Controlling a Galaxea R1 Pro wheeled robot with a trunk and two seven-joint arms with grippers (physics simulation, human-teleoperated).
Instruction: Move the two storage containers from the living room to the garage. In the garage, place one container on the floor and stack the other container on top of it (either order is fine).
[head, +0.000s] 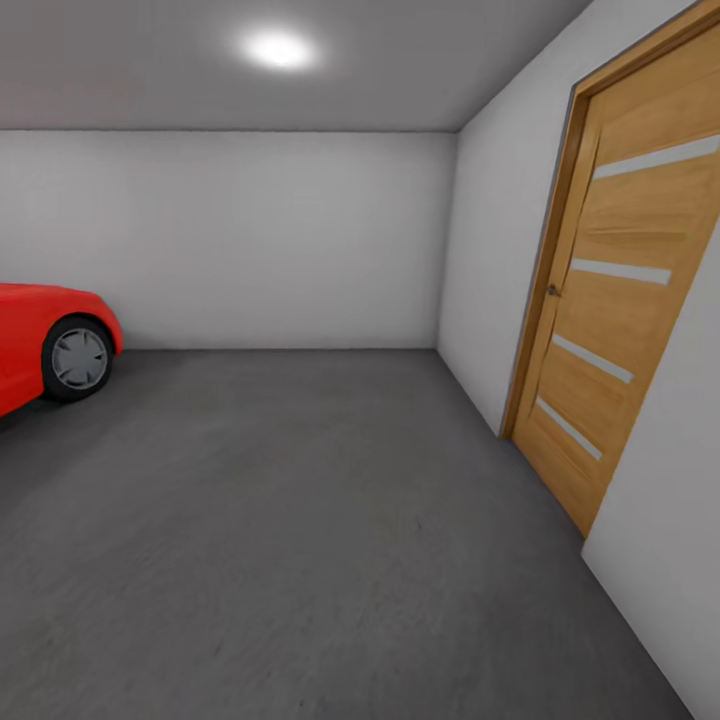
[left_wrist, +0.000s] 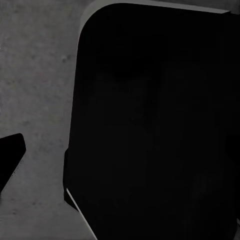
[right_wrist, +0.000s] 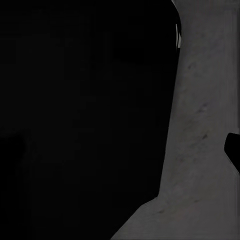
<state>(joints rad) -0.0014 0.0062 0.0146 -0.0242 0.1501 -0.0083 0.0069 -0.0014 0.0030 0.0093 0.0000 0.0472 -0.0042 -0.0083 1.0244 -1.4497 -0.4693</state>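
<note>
Bare concrete floor (head: 300, 540), red car (head: 40, 345) left, slatted door (head: 620, 290) right; end effector states indiscernible.

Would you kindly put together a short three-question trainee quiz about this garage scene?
1. True or false: the wooden door on the right wall stands open.
2. Which vehicle part shows at the head view's left edge? A) a red car with one wheel B) a blue van C) a bicycle
3. Fill in: the floor is dark grey ____.

Key: 1 false, it is shut in its frame. 2 A. 3 concrete.
</note>
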